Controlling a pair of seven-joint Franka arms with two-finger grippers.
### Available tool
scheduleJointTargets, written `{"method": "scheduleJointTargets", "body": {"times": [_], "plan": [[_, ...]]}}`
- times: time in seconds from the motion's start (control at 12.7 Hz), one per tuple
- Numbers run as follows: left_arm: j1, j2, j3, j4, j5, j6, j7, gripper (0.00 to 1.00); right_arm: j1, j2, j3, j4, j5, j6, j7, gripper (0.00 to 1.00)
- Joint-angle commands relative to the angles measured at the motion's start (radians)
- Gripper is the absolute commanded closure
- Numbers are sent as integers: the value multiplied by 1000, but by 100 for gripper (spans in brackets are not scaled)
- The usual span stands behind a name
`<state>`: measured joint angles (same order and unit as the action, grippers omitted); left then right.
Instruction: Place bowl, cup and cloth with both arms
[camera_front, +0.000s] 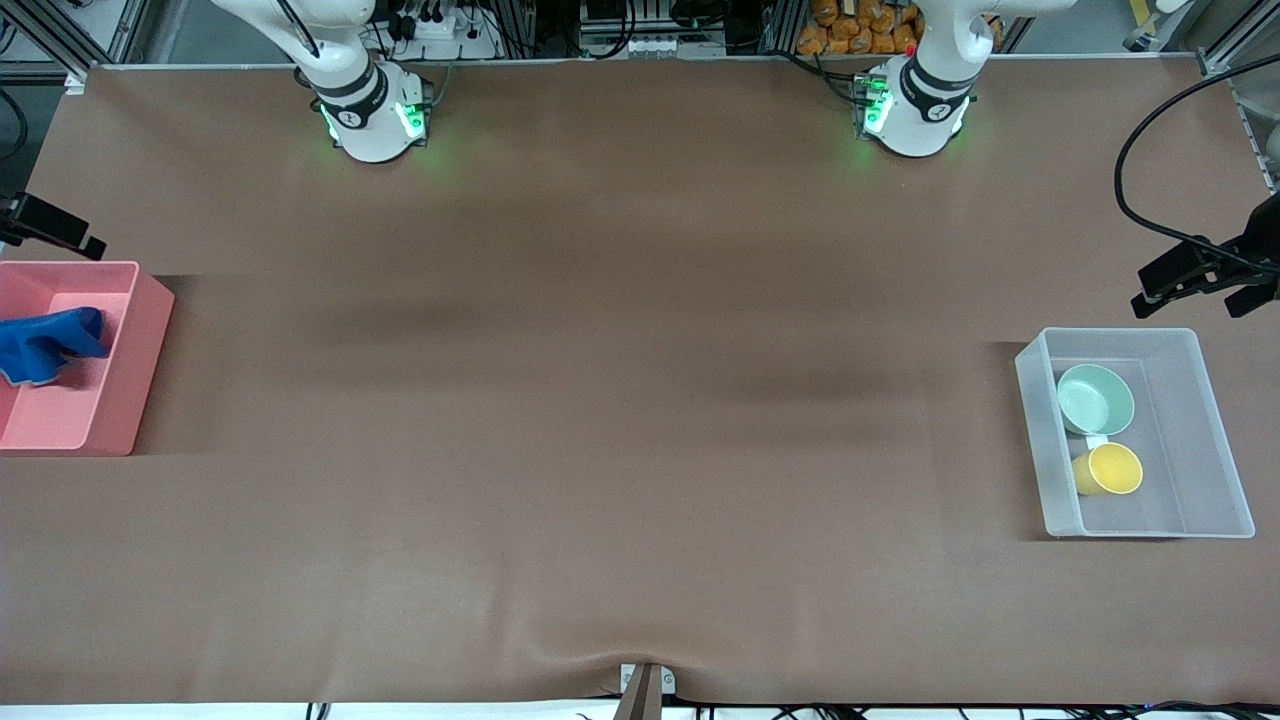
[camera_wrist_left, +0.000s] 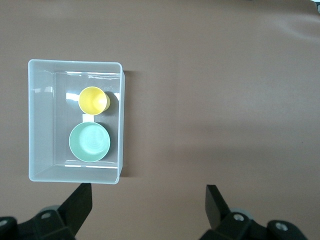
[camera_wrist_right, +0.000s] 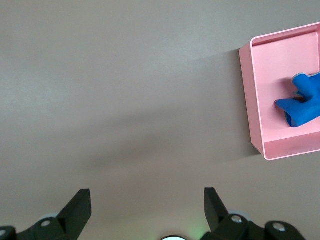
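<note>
The mint-green bowl (camera_front: 1096, 398) and the yellow cup (camera_front: 1108, 469) sit side by side in a clear plastic bin (camera_front: 1140, 342) at the left arm's end of the table, the cup nearer the front camera. In the left wrist view the bowl (camera_wrist_left: 89, 142), cup (camera_wrist_left: 93, 100) and bin (camera_wrist_left: 75, 62) lie below my left gripper (camera_wrist_left: 148, 188), which is open, empty and high beside the bin. The blue cloth (camera_front: 45, 343) lies crumpled in a pink bin (camera_front: 130, 380) at the right arm's end. My right gripper (camera_wrist_right: 146, 192) is open and empty, high over bare table, with the cloth (camera_wrist_right: 301, 105) and pink bin (camera_wrist_right: 247, 100) off to one side.
Both grippers are in the front view; the arm bases (camera_front: 370, 110) (camera_front: 915, 105) show too. The black grippers are at the table's two ends (camera_front: 55, 225) (camera_front: 1210, 270), with a black cable (camera_front: 1130, 160) above the clear bin.
</note>
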<state>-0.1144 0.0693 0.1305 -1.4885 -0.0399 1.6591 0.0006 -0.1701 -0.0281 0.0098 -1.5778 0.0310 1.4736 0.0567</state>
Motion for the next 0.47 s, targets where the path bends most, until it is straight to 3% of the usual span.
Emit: {"method": "scheduleJointTargets", "body": {"times": [0.0, 0.39], "plan": [[-7, -5, 8, 4, -11, -16, 16, 0, 6, 13, 1, 25, -17, -15, 5, 0], [-7, -5, 8, 2, -9, -16, 12, 0, 6, 13, 1, 25, -16, -15, 5, 0]]}}
